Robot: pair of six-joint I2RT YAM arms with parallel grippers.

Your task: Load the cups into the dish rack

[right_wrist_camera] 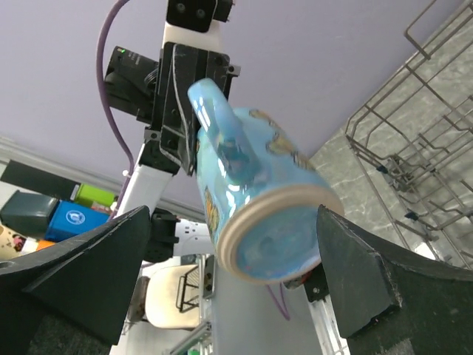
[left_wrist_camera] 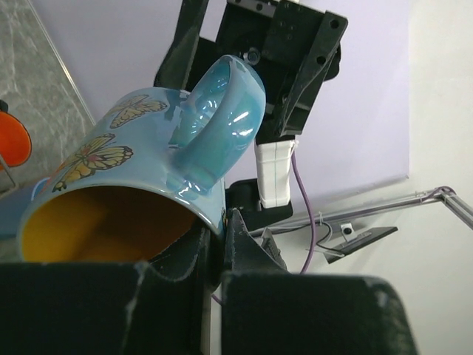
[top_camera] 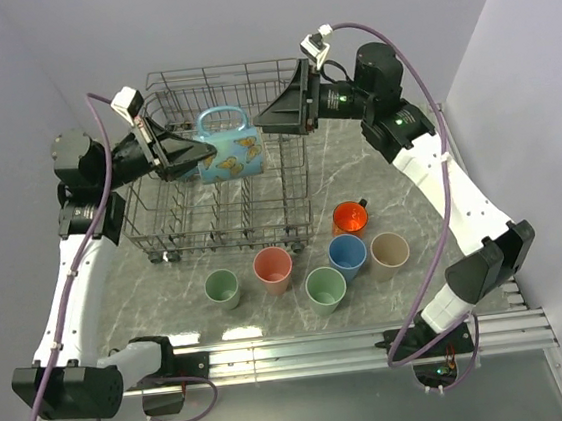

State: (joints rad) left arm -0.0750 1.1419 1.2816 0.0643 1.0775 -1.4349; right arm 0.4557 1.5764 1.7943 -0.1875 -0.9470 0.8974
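The left gripper (left_wrist_camera: 218, 240) is pinching the rim of the blue butterfly mug (left_wrist_camera: 148, 163), holding it tilted above the dish rack (top_camera: 224, 221). The right gripper (top_camera: 264, 122) is standing spread wide around the mug's base, not gripping it.

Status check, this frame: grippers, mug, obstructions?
Left gripper shut on blue butterfly mug rim. Right gripper open around its base. Mug above dish rack, six cups on table. Nothing obstructing.
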